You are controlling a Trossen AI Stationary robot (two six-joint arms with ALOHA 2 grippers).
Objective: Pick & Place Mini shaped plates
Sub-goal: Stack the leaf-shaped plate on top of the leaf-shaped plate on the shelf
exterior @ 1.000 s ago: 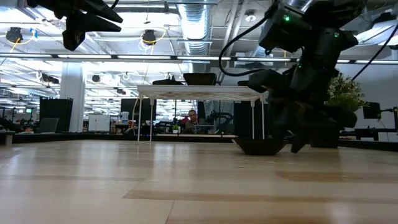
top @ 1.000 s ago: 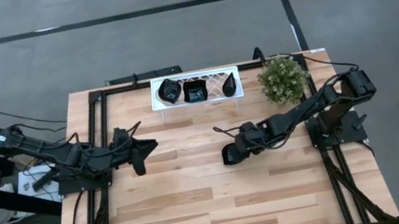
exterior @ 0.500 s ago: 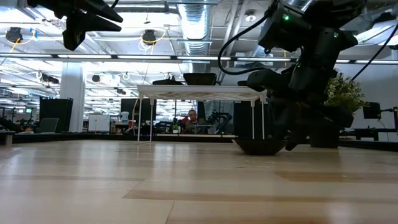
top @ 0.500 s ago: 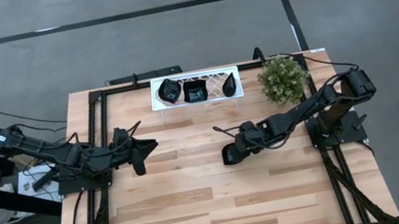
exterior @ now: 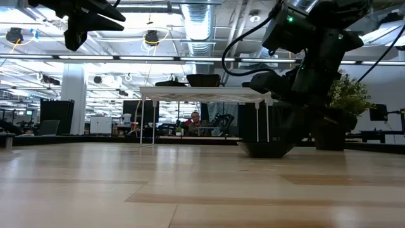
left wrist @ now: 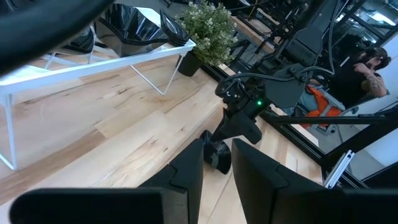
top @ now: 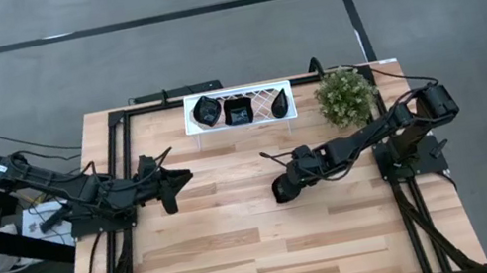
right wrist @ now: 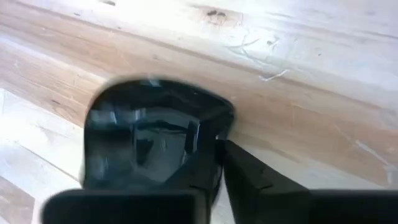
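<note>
I see a squarish black plate (right wrist: pixel 152 140) sitting flat on the table (top: pixel 243 247) near its middle, its rim pinched between the fingers of my right gripper (top: pixel 280 190). That arm reaches low from the right edge. Bare wood lies open on the near side. Three more plates (top: pixel 237 110) sit in the tray (top: pixel 260 113) at the far edge, beside the plant (top: pixel 345 96). My left gripper (top: pixel 169 182) hangs raised at the left, fingers narrowly apart.
</note>
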